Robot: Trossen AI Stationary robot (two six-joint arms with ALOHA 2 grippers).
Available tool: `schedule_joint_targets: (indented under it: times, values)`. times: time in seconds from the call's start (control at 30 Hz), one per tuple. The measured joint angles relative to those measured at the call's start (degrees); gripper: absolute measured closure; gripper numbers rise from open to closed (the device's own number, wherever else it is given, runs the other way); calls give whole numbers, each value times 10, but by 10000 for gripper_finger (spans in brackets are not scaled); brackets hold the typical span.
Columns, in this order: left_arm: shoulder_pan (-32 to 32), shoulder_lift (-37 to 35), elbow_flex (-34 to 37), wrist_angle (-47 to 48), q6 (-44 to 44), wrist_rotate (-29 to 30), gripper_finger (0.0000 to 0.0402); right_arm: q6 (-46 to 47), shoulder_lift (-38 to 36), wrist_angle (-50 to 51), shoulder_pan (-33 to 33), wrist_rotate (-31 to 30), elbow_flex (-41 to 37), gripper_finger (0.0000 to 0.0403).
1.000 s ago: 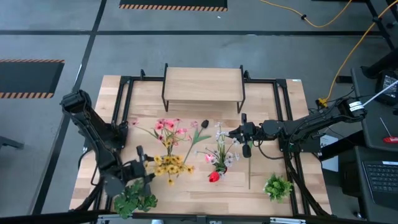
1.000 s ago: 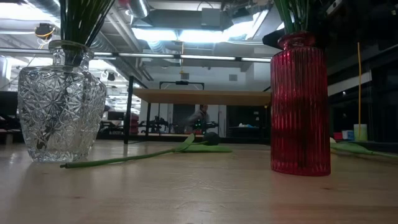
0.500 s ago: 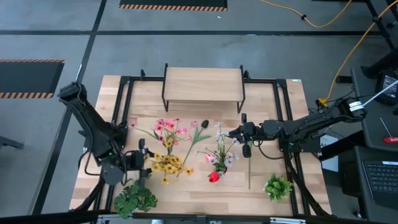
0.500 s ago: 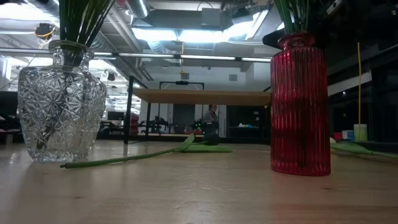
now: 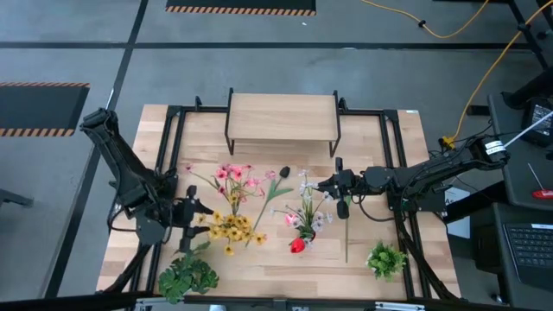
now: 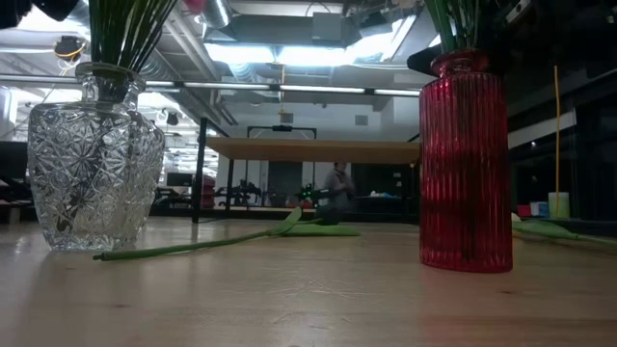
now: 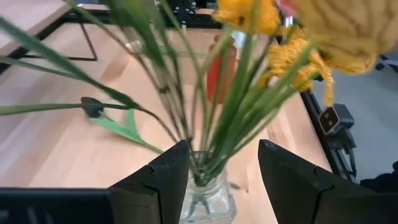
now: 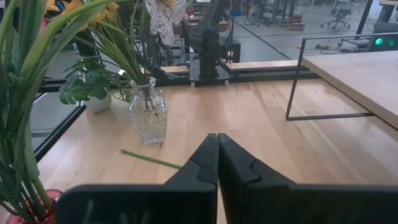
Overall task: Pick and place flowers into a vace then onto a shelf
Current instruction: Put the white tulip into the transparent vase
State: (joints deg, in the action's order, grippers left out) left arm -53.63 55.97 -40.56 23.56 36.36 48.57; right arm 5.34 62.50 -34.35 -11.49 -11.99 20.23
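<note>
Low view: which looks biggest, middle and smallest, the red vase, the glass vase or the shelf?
1. Glass vase and red vase: about alike, both near the camera.
2. Shelf: smallest, but it stands farther back.

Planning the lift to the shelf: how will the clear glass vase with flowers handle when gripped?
The clear glass vase looks thick and faceted, so probably heavy and hard. Tall flowers rise above it, so it may tip. The part-open left gripper is short of its neck.
</note>
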Motion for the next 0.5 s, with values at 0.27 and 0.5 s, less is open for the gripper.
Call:
schedule_joint_targets:
  times: [0.27, 0.5]
  values:
    - [0, -65, 0, 132, 114, 10, 231, -11, 0, 0, 0, 0, 0, 399]
    - [23, -80, 0, 219, 169, 37, 286, -16, 0, 0, 0, 0, 0, 398]
